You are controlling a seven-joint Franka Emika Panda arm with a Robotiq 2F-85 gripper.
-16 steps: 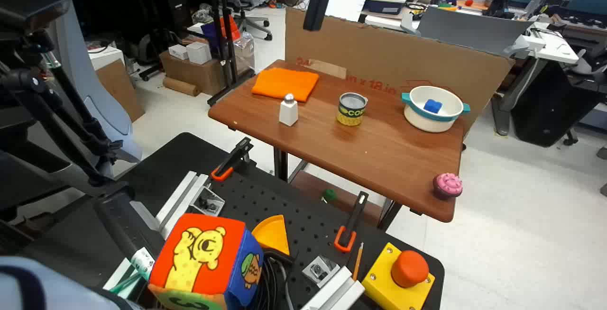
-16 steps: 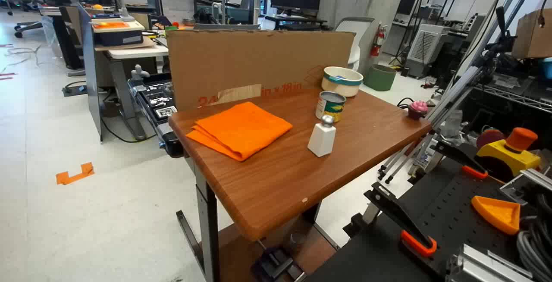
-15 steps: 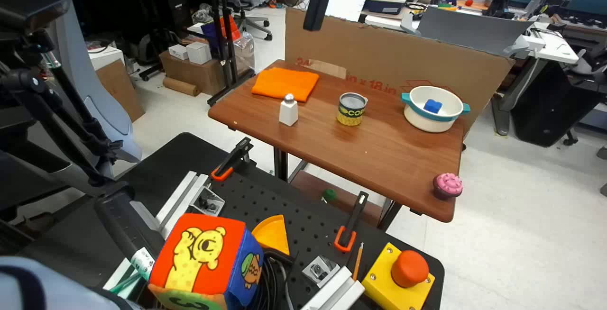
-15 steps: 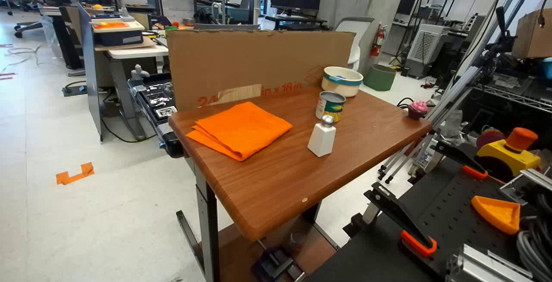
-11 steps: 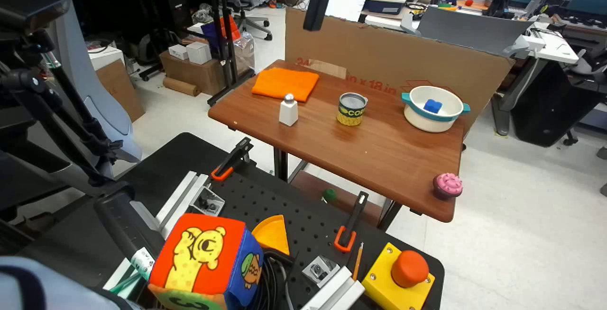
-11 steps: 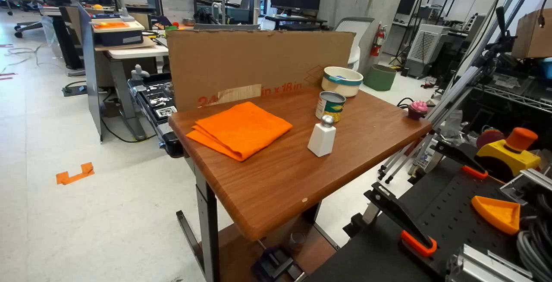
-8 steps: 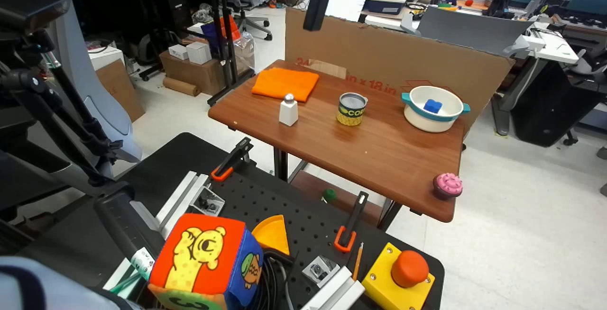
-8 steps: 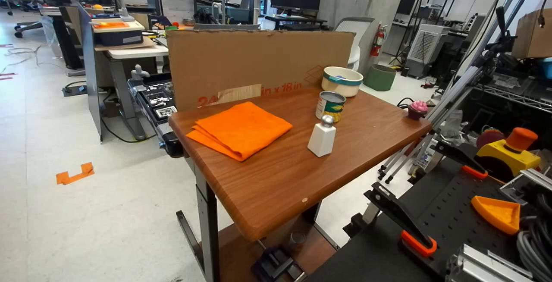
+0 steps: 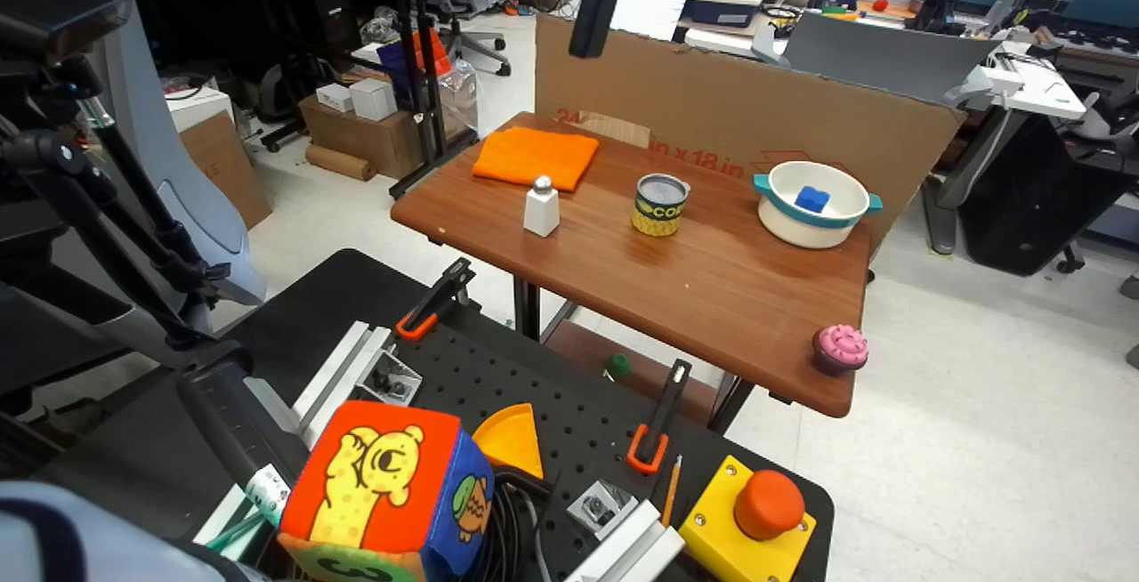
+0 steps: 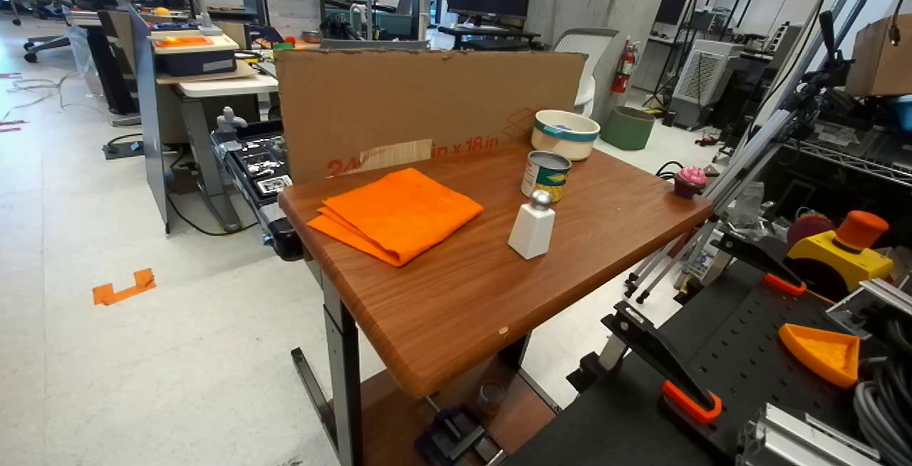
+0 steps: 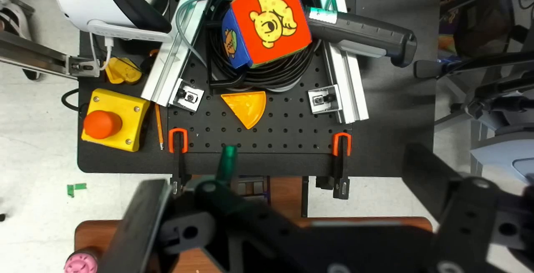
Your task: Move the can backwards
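The can, with a yellow label, a dark band and a grey top, stands upright near the middle of the brown table. It also shows in an exterior view, partly behind the white bottle. The can does not show in the wrist view, where the gripper's dark body covers much of the table. My gripper has its fingers wide apart with nothing between them. In an exterior view one dark finger shows at the top edge, high above the table and apart from the can; the rest is out of frame.
A white bottle with metal top, an orange cloth, a white-and-blue bowl holding a blue piece, and a pink cupcake are on the table. A cardboard sheet stands along its far edge. Clamps grip the black workbench's edge.
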